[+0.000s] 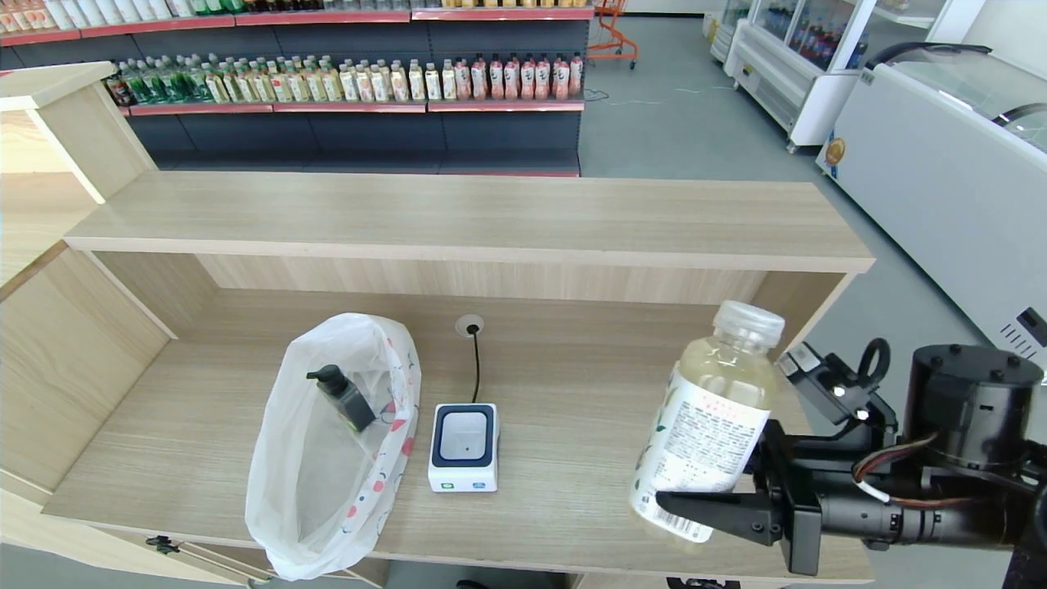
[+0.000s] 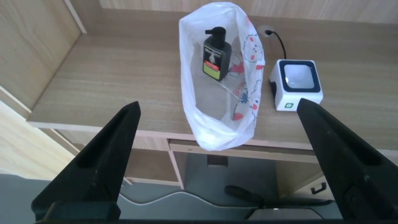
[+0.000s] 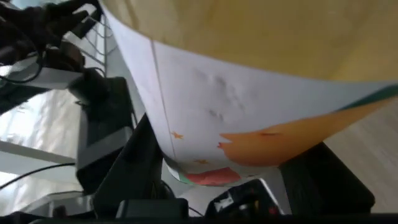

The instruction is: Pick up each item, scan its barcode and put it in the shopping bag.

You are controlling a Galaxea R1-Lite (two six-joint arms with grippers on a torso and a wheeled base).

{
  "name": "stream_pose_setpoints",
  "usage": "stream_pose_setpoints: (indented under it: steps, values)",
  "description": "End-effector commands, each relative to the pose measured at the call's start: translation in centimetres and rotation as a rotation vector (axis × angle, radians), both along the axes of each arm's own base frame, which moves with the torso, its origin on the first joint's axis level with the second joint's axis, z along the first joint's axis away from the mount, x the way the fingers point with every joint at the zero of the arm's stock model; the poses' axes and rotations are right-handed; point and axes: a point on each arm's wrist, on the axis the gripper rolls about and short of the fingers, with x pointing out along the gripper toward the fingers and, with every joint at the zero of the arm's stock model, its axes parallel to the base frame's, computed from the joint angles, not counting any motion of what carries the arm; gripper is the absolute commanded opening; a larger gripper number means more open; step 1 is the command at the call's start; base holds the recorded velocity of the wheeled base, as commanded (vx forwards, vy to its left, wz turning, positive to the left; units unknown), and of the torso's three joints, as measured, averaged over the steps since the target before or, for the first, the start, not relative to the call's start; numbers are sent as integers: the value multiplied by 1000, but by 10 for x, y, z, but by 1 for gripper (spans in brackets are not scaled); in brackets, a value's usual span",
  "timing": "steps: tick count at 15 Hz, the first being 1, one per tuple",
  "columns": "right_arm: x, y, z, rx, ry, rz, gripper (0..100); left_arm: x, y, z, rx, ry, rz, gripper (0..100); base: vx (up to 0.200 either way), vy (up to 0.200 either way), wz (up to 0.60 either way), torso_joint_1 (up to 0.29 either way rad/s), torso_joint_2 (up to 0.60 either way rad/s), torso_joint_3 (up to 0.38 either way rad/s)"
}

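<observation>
Right pincer [image 1: 703, 495]: clamping the bottle [image 1: 716, 409] near its base, cap tilting up and away.
Left pincer [image 2: 214, 165]: gaping wide, holding nothing.
Bag [image 1: 319, 474]: lying ahead of the left pincer, scanner [image 1: 464, 446] sitting just beside it.

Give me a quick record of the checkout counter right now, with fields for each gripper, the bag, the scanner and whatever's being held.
right gripper: shut on the drink bottle near its base, at the right end of the counter
drink bottle: tilted, cap uppermost, pale liquid, white label
left gripper: open, empty, facing the bag
shopping bag: open on the counter, pump bottle inside
scanner: on the counter just right of the bag, cabled, window up
</observation>
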Motion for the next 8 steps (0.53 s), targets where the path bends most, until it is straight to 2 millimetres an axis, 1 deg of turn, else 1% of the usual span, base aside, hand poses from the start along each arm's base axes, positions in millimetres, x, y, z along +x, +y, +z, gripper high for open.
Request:
stream_pose_setpoints:
  steps: [1,2,3,5,7,8]
  values:
    - [5,-49,5,-218,-238,-215,0,0,0,0,-1,0,1,100,0,0,0,0,0,0]
    - [1,-58,2,-307,-311,-223,0,0,0,0,-1,0,1,100,0,0,0,0,0,0]
    - [-1,-63,3,-356,-373,-219,0,0,0,0,-1,0,1,100,0,0,0,0,0,0]
    - [-2,-64,8,-424,-499,-216,0,0,0,0,-1,0,1,100,0,0,0,0,0,0]
    - [-4,-64,13,-470,-588,-218,0,0,0,0,-1,0,1,100,0,0,0,0,0,0]
    - [1,-64,15,-531,-676,-231,0,0,0,0,-1,0,1,100,0,0,0,0,0,0]
